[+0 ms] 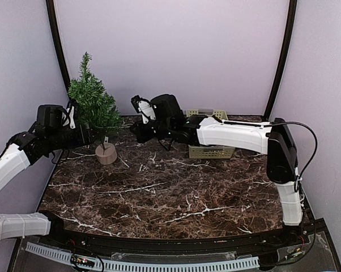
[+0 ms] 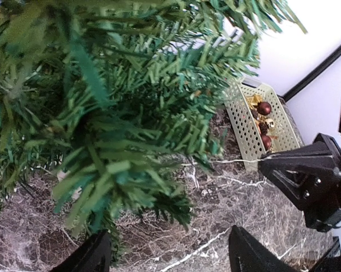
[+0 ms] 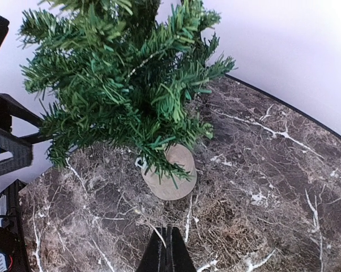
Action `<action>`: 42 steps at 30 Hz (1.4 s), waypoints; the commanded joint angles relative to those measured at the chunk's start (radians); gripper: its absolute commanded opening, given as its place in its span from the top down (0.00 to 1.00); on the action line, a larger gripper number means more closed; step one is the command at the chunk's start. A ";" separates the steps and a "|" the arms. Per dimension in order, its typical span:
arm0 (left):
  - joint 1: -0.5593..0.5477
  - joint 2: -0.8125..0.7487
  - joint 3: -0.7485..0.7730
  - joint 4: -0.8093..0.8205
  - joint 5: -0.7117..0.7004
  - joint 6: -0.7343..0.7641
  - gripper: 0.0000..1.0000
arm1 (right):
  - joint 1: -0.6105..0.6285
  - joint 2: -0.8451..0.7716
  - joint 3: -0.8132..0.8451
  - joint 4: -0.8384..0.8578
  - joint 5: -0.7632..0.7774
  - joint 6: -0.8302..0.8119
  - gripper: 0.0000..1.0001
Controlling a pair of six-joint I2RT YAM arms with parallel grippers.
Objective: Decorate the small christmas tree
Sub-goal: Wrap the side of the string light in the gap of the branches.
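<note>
Pale lilac walls enclose a dark marble table [image 1: 159,192].

**Placement.**
- The small christmas tree [image 1: 92,101] stands upright at the far-left corner on its round tan base [image 1: 106,154].
- No ornament is visible on its branches in any view.
- A perforated basket [image 1: 211,152] sits at the far edge, right of centre and well apart from the tree.
- The left wrist view shows dark red balls [image 2: 264,107] inside the basket, so the stock is judged unused or nearly so.
- Both arms converge on the tree. The left comes along the left edge, and the right reaches across from the right side, which suggests one is to steady while the other hangs.

**Tools.**
- Left gripper [image 2: 169,238]: the fingers stand wide apart with the lower branches hanging just ahead of them. Contact with the needles cannot be confirmed, and nothing is held.
- Right gripper [image 3: 167,241]: the fingers are pressed together and pointed at the base from near the tree. A thin light string shows between them.

**Assessment.** Decoration is at an early stage — the tree is bare.
</note>
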 commanded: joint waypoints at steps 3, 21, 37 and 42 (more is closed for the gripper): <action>-0.006 0.007 -0.012 0.071 -0.147 0.005 0.42 | 0.006 -0.065 0.010 0.012 0.024 -0.046 1.00; -0.005 0.011 -0.077 0.146 -0.184 -0.001 0.93 | 0.007 0.066 0.225 -0.097 0.120 -0.097 1.00; -0.005 -0.009 -0.121 0.157 -0.180 -0.002 1.00 | -0.003 0.104 0.315 0.053 0.114 -0.175 1.00; -0.005 -0.031 -0.147 0.155 -0.173 -0.014 1.00 | -0.003 0.129 0.341 0.141 0.083 -0.208 1.00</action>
